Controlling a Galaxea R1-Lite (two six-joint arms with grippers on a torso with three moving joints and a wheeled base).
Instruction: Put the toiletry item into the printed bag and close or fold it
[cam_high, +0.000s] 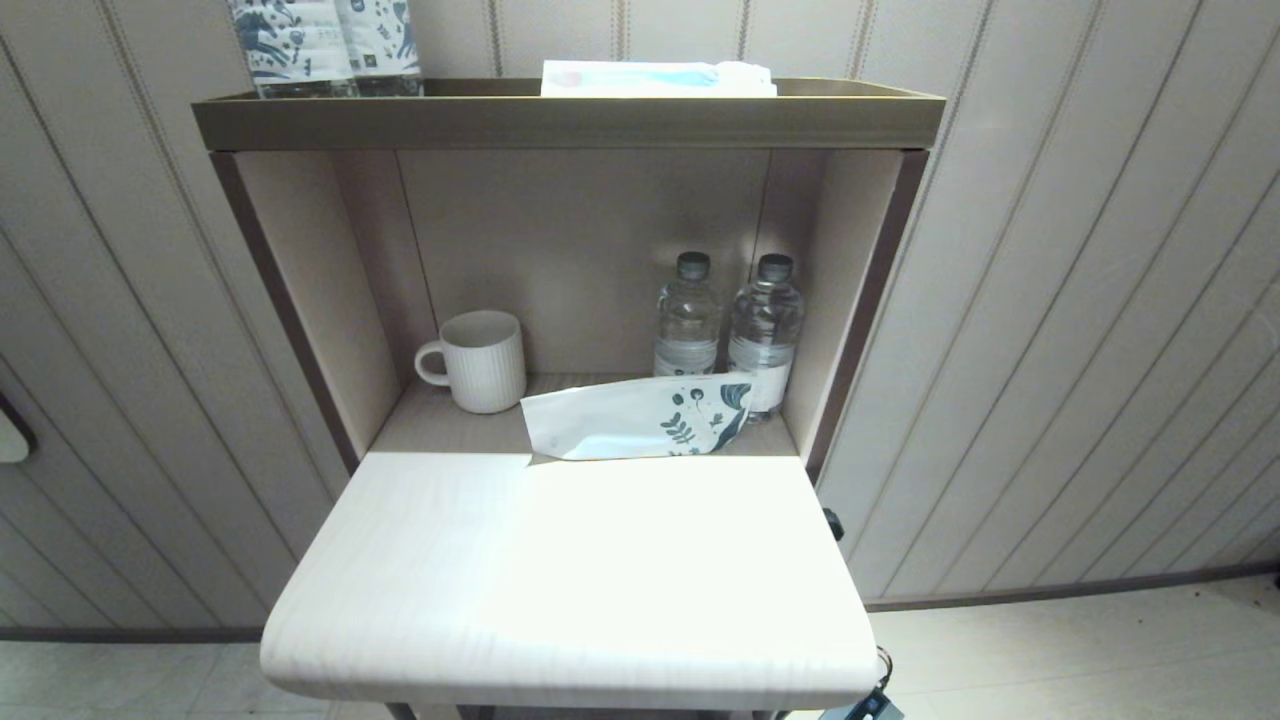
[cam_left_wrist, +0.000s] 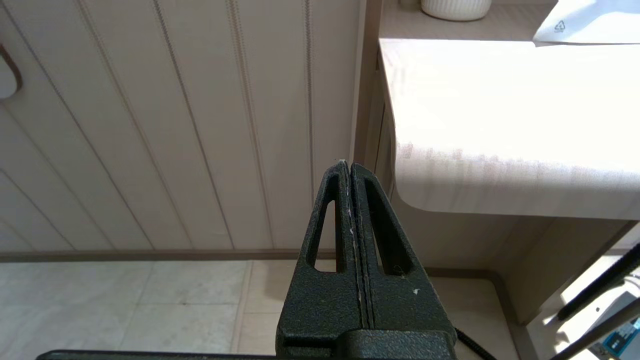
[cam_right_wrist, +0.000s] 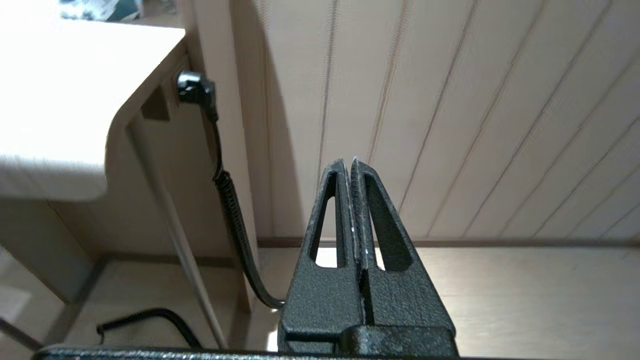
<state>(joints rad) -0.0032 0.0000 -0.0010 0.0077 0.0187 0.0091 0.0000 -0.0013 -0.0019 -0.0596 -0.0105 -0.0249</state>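
Observation:
The printed bag (cam_high: 635, 418) lies flat at the front of the shelf niche, its leaf-and-flower end pointing right towards the bottles. One white corner of the printed bag (cam_left_wrist: 585, 22) shows in the left wrist view. A flat white-and-blue packet (cam_high: 655, 78) rests on the top tray. My left gripper (cam_left_wrist: 348, 162) hangs shut and empty, low beside the table's left side. My right gripper (cam_right_wrist: 350, 160) is shut and empty, low beside the table's right side. Neither gripper shows in the head view.
A white ribbed mug (cam_high: 480, 360) stands left in the niche and two clear water bottles (cam_high: 725, 325) stand at the right rear. Blue-printed bottles (cam_high: 325, 45) stand on the top tray (cam_high: 570, 120). The pale tabletop (cam_high: 570, 570) juts forward. A black cable (cam_right_wrist: 235, 210) hangs by the right side.

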